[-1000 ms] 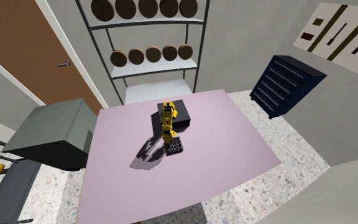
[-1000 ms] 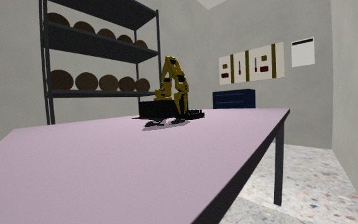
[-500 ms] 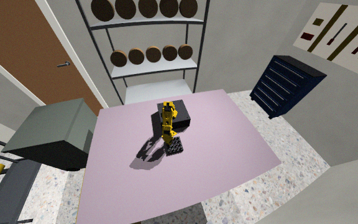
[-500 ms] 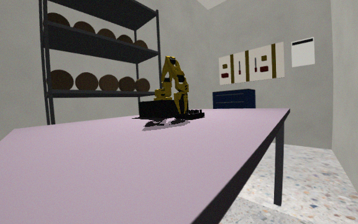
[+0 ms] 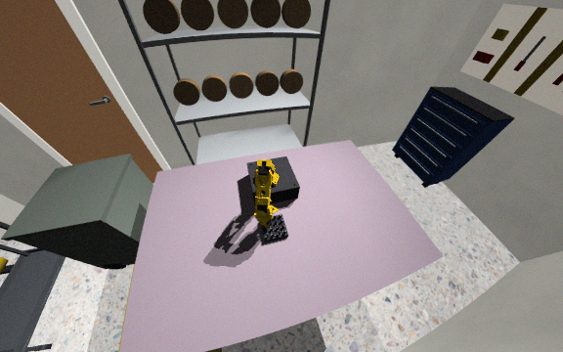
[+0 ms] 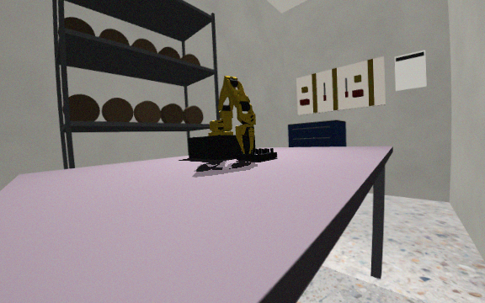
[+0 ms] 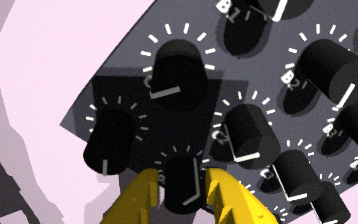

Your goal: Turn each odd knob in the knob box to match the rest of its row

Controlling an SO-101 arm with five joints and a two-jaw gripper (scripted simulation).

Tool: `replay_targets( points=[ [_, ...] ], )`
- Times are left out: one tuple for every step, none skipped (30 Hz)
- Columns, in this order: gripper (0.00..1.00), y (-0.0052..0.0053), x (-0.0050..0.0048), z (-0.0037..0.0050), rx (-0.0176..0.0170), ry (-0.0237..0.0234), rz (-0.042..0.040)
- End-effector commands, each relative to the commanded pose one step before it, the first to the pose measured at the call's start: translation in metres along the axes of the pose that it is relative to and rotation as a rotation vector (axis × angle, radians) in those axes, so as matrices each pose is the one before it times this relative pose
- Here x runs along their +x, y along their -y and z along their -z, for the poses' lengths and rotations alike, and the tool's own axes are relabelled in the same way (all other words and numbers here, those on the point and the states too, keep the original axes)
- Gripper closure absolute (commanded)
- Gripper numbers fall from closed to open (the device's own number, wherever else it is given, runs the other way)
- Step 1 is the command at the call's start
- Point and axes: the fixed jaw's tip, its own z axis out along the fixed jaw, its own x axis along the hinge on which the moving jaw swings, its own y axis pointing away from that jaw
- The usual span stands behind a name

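The black knob box (image 5: 275, 230) (image 6: 266, 157) (image 7: 130, 55) lies in front of the arm. My gripper (image 5: 267, 224) (image 6: 247, 152) (image 7: 182, 172) is slightly open, its fingertips on either side of a knob (image 7: 181, 182) in the D row, probably D2; thin gaps show beside it. This knob's white line runs to the upper right. The corner knob D1 (image 7: 111, 140) has its line towards the bottom of the wrist view. Knobs C1 (image 7: 180, 70), C2 (image 7: 252, 132) and C3 (image 7: 298, 175) have lines pointing left. B2 (image 7: 337, 70) points down-left. The remaining D knobs are hidden.
The arm's dark base block (image 5: 286, 178) (image 6: 210, 147) stands behind the box on the pink table (image 5: 350, 230) (image 6: 141, 219). Neighbouring knobs stand close around the fingers. The arm's shadow (image 5: 235, 240) covers the near corner of the box.
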Motion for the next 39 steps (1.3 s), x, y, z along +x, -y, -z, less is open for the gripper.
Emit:
replay_targets(
  points=[
    [0.9, -0.00065, -0.003988, -0.001661, -0.00883, 0.0172, 0.0006],
    [0.9, 0.0, 0.0, 0.0, 0.0, 0.0, 0.0],
    [0.91, 0.0, 0.0, 0.0, 0.0, 0.0, 0.0],
    [0.91, 0.0, 0.0, 0.0, 0.0, 0.0, 0.0],
    [0.91, 0.0, 0.0, 0.0, 0.0, 0.0, 0.0],
    [0.91, 0.0, 0.0, 0.0, 0.0, 0.0, 0.0],
    [0.91, 0.0, 0.0, 0.0, 0.0, 0.0, 0.0],
    [0.91, 0.0, 0.0, 0.0, 0.0, 0.0, 0.0],
    [0.92, 0.0, 0.0, 0.0, 0.0, 0.0, 0.0],
    [0.92, 0.0, 0.0, 0.0, 0.0, 0.0, 0.0],
    [0.93, 0.0, 0.0, 0.0, 0.0, 0.0, 0.0],
    [0.93, 0.0, 0.0, 0.0, 0.0, 0.0, 0.0],
    [0.94, 0.0, 0.0, 0.0, 0.0, 0.0, 0.0],
    [0.94, 0.0, 0.0, 0.0, 0.0, 0.0, 0.0],
    [0.95, 0.0, 0.0, 0.0, 0.0, 0.0, 0.0],
    [0.95, 0.0, 0.0, 0.0, 0.0, 0.0, 0.0],
    [0.95, 0.0, 0.0, 0.0, 0.0, 0.0, 0.0],
    [0.95, 0.0, 0.0, 0.000003, 0.0, 0.0, -0.00002],
    [0.96, 0.0, 0.0, 0.0, 0.0, 0.0, 0.0],
    [0.96, 0.0, 0.0, 0.0, 0.0, 0.0, 0.0],
    [0.97, 0.0, 0.0, 0.0, 0.0, 0.0, 0.0],
    [0.97, 0.0, 0.0, 0.0, 0.0, 0.0, 0.0],
    [0.98, 0.0, 0.0, 0.0, 0.0, 0.0, 0.0],
    [0.98, 0.0, 0.0, 0.0, 0.0, 0.0, 0.0],
    [0.98, 0.0, 0.0, 0.0, 0.0, 0.0, 0.0],
    [0.99, 0.0, 0.0, 0.0, 0.0, 0.0, 0.0],
    [0.99, 0.0, 0.0, 0.0, 0.0, 0.0, 0.0],
    [0.99, 0.0, 0.0, 0.0, 0.0, 0.0, 0.0],
    [0.99, 0.0, 0.0, 0.0, 0.0, 0.0, 0.0],
    [0.99, 0.0, 0.0, 0.0, 0.0, 0.0, 0.0],
    [0.99, 0.0, 0.0, 0.0, 0.0, 0.0, 0.0],
    [0.99, 0.0, 0.0, 0.0, 0.0, 0.0, 0.0],
    [0.99, 0.0, 0.0, 0.0, 0.0, 0.0, 0.0],
    [0.99, 0.0, 0.0, 0.0, 0.0, 0.0, 0.0],
    [0.99, 0.0, -0.000099, 0.000001, 0.0, 0.00001, -0.01745],
    [0.99, 0.0, -0.000102, -0.000002, -0.00001, -0.00001, -0.01744],
    [0.99, 0.0, -0.000102, 0.000004, -0.00001, 0.00002, -0.01747],
    [0.99, 0.0, -0.000102, -0.000002, -0.00001, -0.00001, -0.01744],
    [0.99, 0.0, -0.000102, -0.000002, 0.00002, -0.00001, -0.01747]
  ],
)
